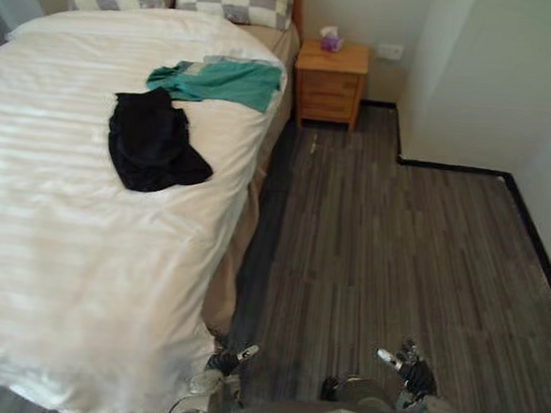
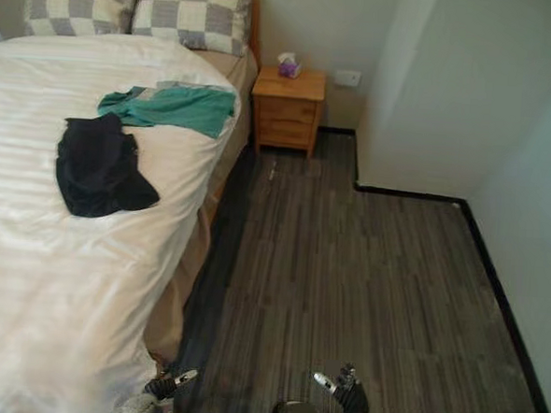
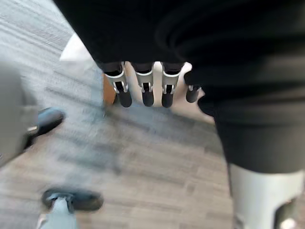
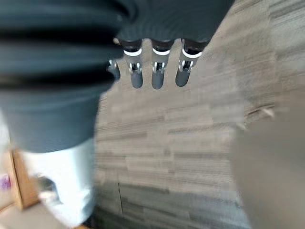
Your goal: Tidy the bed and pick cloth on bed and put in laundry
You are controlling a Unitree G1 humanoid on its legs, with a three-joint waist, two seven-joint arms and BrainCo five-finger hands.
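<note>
A black cloth is seen lying on the white bed at ten o'clock, with a green cloth just beside it at one o'clock. The left robot hand and right robot hand are held released and empty above the floor at six o'clock.

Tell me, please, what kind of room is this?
Most likely a bedroom: a bed with a white cover and checked pillows, a wooden nightstand beside it, and a black cloth and a green cloth lying on the bed.
</note>
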